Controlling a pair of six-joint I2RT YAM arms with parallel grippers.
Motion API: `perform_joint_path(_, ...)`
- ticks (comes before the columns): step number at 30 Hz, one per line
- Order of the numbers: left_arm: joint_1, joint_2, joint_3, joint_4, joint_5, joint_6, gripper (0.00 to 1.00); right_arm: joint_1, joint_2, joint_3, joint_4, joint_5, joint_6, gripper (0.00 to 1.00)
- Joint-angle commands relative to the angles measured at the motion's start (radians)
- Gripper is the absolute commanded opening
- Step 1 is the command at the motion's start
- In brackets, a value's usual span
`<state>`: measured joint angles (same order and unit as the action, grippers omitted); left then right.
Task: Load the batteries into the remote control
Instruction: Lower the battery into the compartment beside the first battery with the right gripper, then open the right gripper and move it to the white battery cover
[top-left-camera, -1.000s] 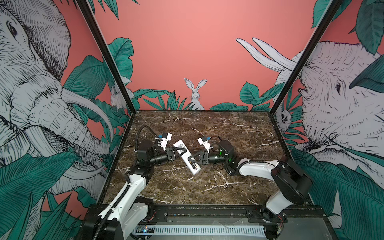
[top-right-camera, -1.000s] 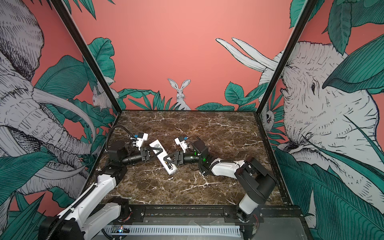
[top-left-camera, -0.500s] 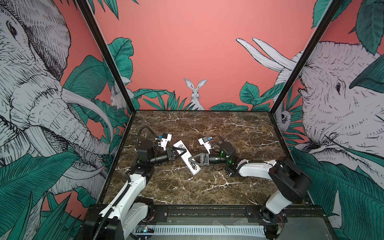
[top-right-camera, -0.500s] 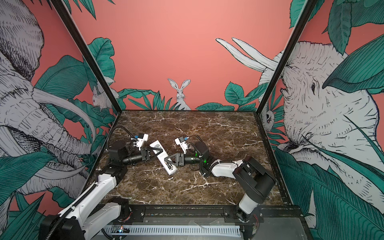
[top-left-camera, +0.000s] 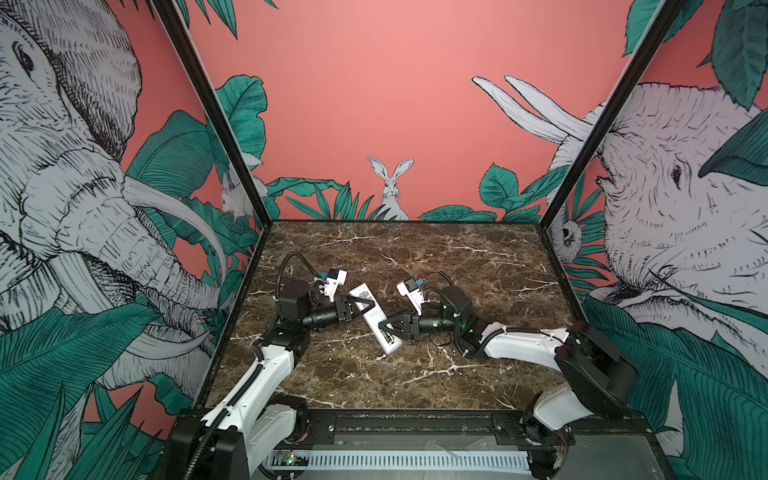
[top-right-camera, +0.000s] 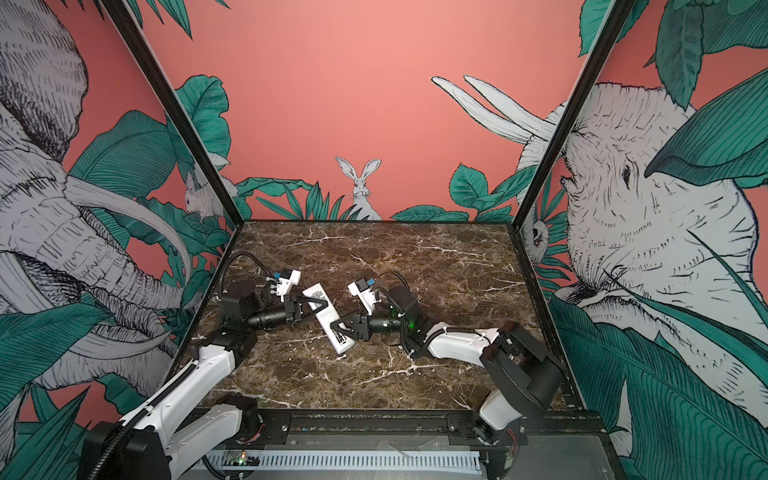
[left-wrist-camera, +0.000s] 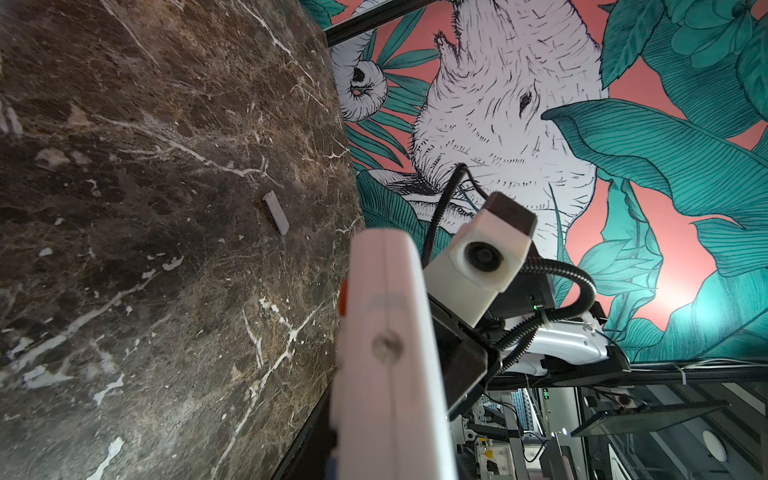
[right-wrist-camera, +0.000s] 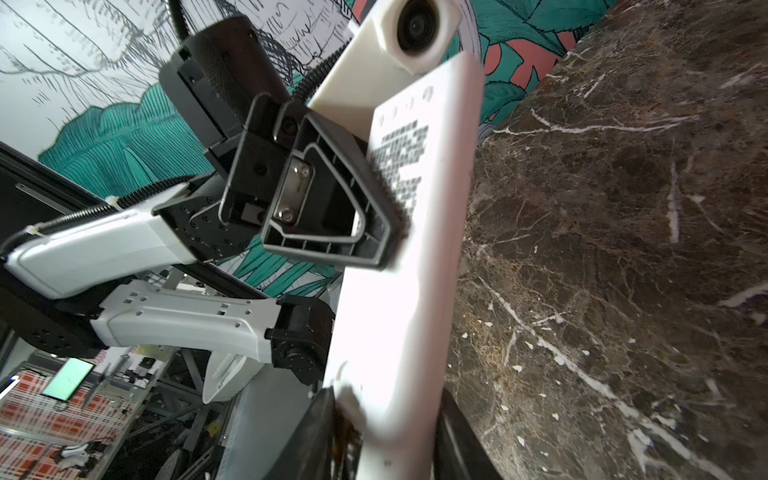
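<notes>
Left fingers (right-wrist-camera: 316, 249) clamping remote control (right-wrist-camera: 399, 316), right fingers (right-wrist-camera: 307, 449) grasping its other end

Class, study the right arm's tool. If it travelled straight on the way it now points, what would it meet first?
The remote control, at once: its near end already sits between the fingers of the right tool, which look closed on it. The left tool holds its far end.
</notes>
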<state>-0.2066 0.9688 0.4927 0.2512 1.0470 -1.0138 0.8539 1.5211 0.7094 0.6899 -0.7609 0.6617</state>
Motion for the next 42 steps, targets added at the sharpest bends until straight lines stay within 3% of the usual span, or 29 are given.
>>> perform_joint_path(1,0.006,-0.015,0.072,0.148,-0.008,-0.068,0.00,0.036,0.017,-0.028,-0.320,0.004,-0.146,0.38)
perform_joint_path(15,0.006,-0.003,0.082,0.154,-0.001,-0.058,0.00,0.039,-0.029,0.046,-0.609,0.130,-0.263,0.28)
perform_joint_path(18,0.006,-0.002,0.087,0.105,-0.003,-0.013,0.00,0.037,-0.056,0.063,-0.630,0.140,-0.251,0.39)
perform_joint_path(25,0.006,0.017,0.124,-0.174,-0.043,0.246,0.00,-0.006,-0.183,0.077,-0.680,0.186,-0.201,0.67)
perform_joint_path(29,0.007,0.061,0.150,-0.277,-0.050,0.357,0.00,-0.043,-0.271,0.089,-0.836,0.310,-0.221,0.72)
perform_joint_path(33,0.008,0.095,0.174,-0.332,-0.048,0.430,0.00,-0.130,-0.299,0.116,-1.088,0.521,-0.259,0.76)
perform_joint_path(36,0.008,0.098,0.182,-0.370,-0.058,0.468,0.00,-0.216,-0.262,0.141,-1.229,0.610,-0.293,0.77)
perform_joint_path(42,0.008,0.072,0.163,-0.356,-0.060,0.459,0.00,-0.322,-0.097,0.211,-1.345,0.669,-0.398,0.78)
